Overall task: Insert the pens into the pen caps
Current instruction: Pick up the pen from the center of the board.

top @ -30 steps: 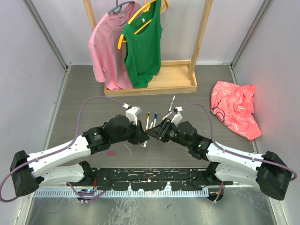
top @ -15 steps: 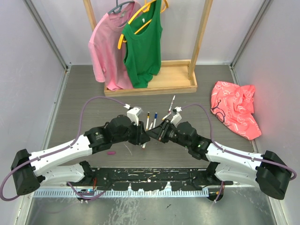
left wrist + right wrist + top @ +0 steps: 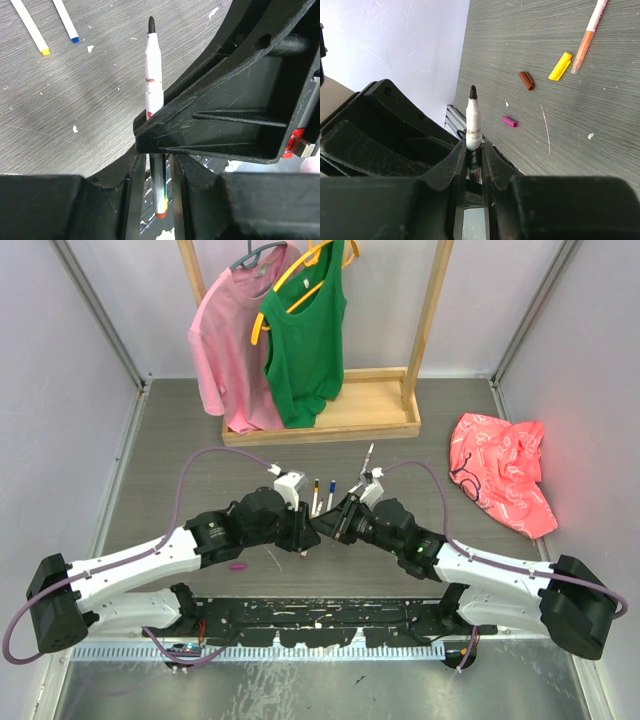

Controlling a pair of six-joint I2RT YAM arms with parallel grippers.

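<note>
Right claw (image 3: 473, 148) pinched shut on pen (image 3: 473, 117) — black tip juts past its fingers. Left claw (image 3: 158, 167) slightly open, fingers flank pen tail with thin gaps. Close left claw on the tail, no sideways nudge — brown cap (image 3: 526, 80) waits on counter (image 3: 600, 125) ahead of right claw.

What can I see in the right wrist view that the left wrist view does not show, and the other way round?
Only the right wrist view: a brown cap, a yellow cap, a magenta cap and an orange-tipped pen lying on the table. Only the left wrist view: a yellow-ended pen and a blue-ended pen lying flat. Both: the black-tipped pen, clamped by the right tool.
</note>
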